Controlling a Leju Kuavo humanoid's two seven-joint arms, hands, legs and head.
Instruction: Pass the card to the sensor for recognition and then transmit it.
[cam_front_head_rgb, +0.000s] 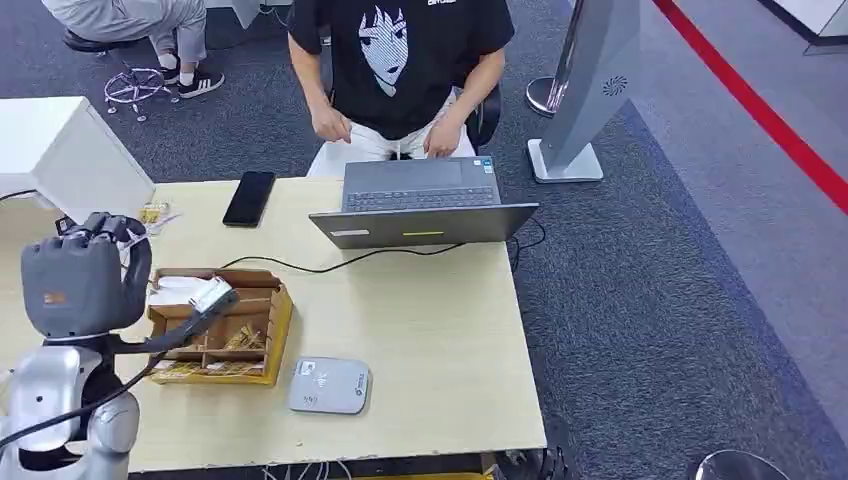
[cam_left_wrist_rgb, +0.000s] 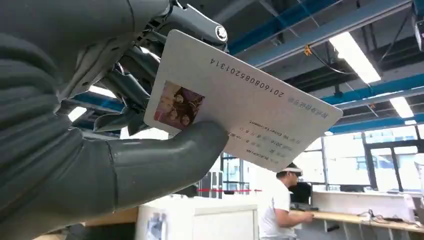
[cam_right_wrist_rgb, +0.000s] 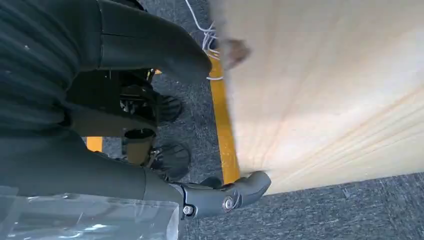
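My left hand (cam_front_head_rgb: 85, 283) is raised over the left side of the table, beside the cardboard box (cam_front_head_rgb: 270, 330). It pinches a white card (cam_left_wrist_rgb: 240, 105) between the thumb (cam_left_wrist_rgb: 165, 160) and the dark fingers. The card carries a small photo and printed numbers, and its edge (cam_front_head_rgb: 210, 294) pokes out over the table behind the box. The sensor (cam_front_head_rgb: 329, 385), a flat grey-white pad, lies on the table to the right of the box, near the front edge. My right hand (cam_right_wrist_rgb: 125, 115) is at the table's front right corner, fingers apart, holding nothing.
A person sits behind the table at an open laptop (cam_front_head_rgb: 420, 205), with a black cable trailing from it toward the box. A black phone (cam_front_head_rgb: 249, 197) lies to the laptop's left. A white cabinet (cam_front_head_rgb: 60, 150) stands at the far left. A grey standing panel (cam_front_head_rgb: 590, 90) is on the carpet.
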